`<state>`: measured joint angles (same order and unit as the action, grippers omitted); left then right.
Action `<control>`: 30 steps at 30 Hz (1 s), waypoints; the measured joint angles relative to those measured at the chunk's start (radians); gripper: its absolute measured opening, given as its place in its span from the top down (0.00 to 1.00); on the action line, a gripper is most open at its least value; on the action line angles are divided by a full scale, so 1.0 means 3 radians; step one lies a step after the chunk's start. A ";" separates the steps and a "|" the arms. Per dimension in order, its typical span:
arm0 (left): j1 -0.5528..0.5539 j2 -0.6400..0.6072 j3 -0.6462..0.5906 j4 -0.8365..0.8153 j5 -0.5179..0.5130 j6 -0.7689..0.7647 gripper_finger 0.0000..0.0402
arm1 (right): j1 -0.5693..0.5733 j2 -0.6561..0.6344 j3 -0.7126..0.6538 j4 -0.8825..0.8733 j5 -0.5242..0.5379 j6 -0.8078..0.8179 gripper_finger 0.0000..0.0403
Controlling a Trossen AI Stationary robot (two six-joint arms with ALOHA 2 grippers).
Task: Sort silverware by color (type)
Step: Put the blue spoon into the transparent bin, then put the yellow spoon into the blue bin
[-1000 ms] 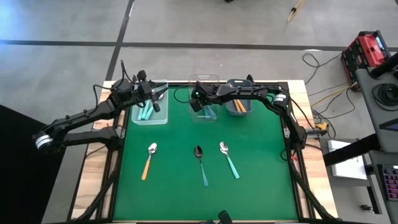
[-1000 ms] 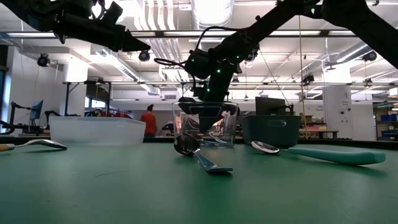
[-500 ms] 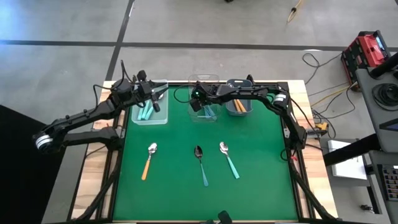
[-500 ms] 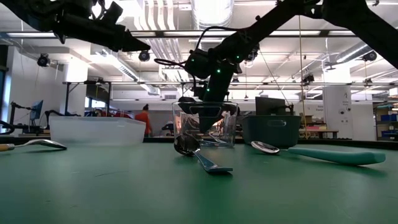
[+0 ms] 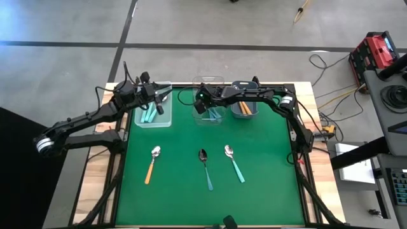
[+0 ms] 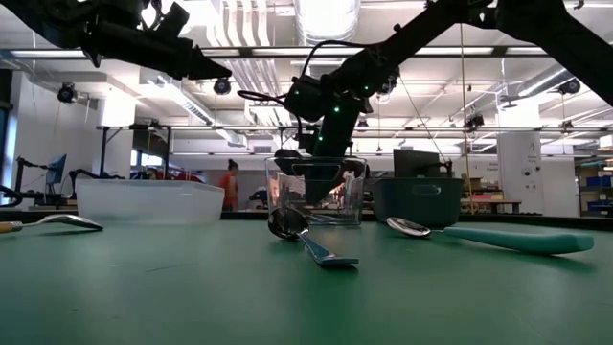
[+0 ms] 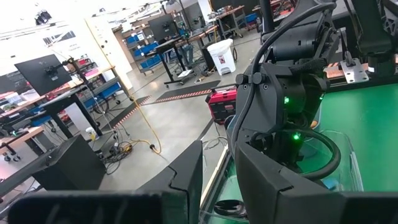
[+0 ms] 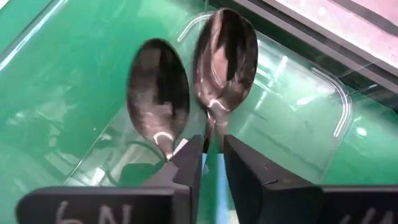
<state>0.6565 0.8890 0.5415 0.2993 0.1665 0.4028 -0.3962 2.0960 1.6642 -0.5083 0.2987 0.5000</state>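
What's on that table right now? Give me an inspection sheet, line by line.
Surface: green mat on a wood-edged table.
Job's things: loose on the mat, orange spoon, blue-teal spoon, mint-teal spoon; more spoons in the left clear bin, middle clear bin and grey bin.
Clutter: nothing seen.
Hands: left hand over the left clear bin, open, empty; right hand low in the middle clear bin, at a spoon's neck.
Cables: loose leads on the floor right of the table.
Surroundings: red case on the floor; a person far behind.
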 joint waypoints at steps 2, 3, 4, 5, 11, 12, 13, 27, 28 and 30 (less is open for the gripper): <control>0.0001 0.0000 0.0000 -0.0001 0.0000 0.0001 0.81 | 0.0001 0.0000 0.0000 0.0000 0.0002 0.0017 0.81; 0.0001 0.0000 0.0000 0.0000 0.0000 0.0000 0.81 | 0.0001 0.0000 0.0000 0.0000 0.0003 0.0017 0.79; 0.0001 0.0000 0.0000 0.0000 0.0000 -0.0001 0.81 | 0.0001 0.0000 0.0000 0.0000 0.0004 0.0015 0.78; 0.0001 0.0000 0.0000 0.0000 -0.0001 0.0000 0.81 | 0.0003 0.0000 0.0000 0.0000 0.0008 0.0012 0.76; 0.0000 0.0000 0.0000 0.0000 0.0000 -0.0001 0.81 | 0.0015 -0.0046 0.0000 -0.0012 0.0025 0.0001 0.72; 0.0000 -0.0001 0.0000 0.0000 0.0000 0.0000 0.81 | 0.0022 -0.0074 0.0000 -0.0016 0.0025 -0.0005 0.72; -0.0001 0.0000 0.0000 0.0000 0.0000 -0.0001 0.81 | 0.0035 -0.0100 0.0000 -0.0022 0.0027 -0.0013 0.72; -0.0128 -0.0011 0.0256 -0.0481 0.0464 -0.0739 0.81 | 0.0429 -0.0716 0.0000 -0.0090 0.0056 -0.0513 0.79; -0.0144 -0.0011 0.0280 -0.0585 0.0464 -0.0795 0.81 | 0.0468 -0.0776 0.0000 -0.0107 0.0055 -0.0552 0.80; -0.0186 -0.0011 0.0312 -0.0753 0.0463 -0.0889 0.81 | 0.0540 -0.0879 0.0000 -0.0166 0.0056 -0.0638 0.81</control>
<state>0.6009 0.8856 0.6351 0.0733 0.3054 0.1361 -0.2342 1.8323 1.6642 -0.5582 0.3157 0.3085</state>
